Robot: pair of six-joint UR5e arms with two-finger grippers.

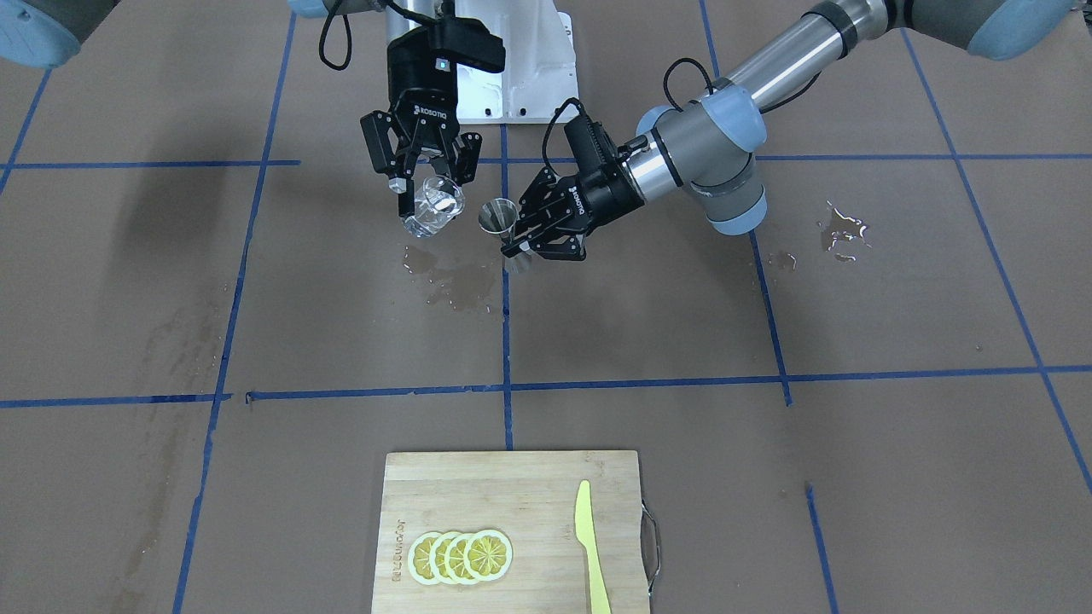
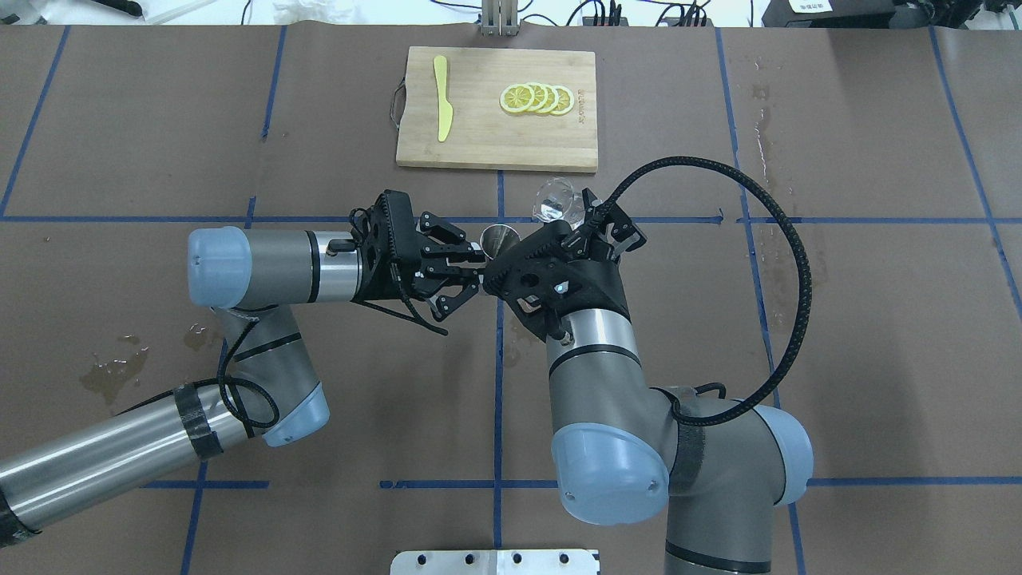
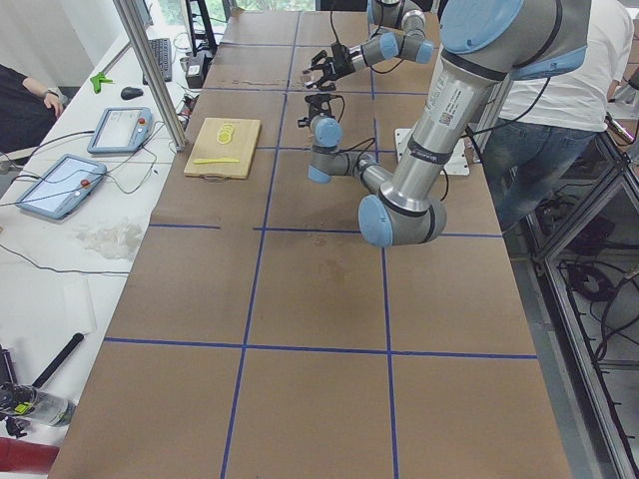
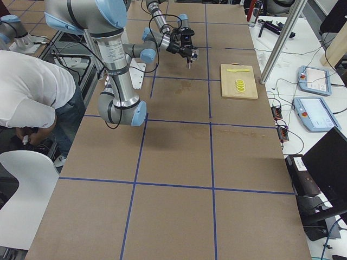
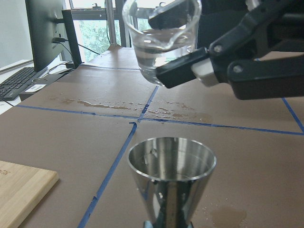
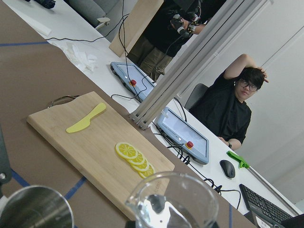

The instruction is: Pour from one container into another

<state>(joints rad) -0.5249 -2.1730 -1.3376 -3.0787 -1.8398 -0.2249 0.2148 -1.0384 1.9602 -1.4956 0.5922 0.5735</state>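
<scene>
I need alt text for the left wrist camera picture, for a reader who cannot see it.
A clear glass cup holding water, gripped by the right pincer, hangs higher than and beyond the steel jigger in the foreground. Wet patches mark the brown table.

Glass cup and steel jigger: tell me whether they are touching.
Apart. The left wrist view shows the glass cup hanging above the jigger, with bare table visible between the cup's base and the jigger's rim.
</scene>
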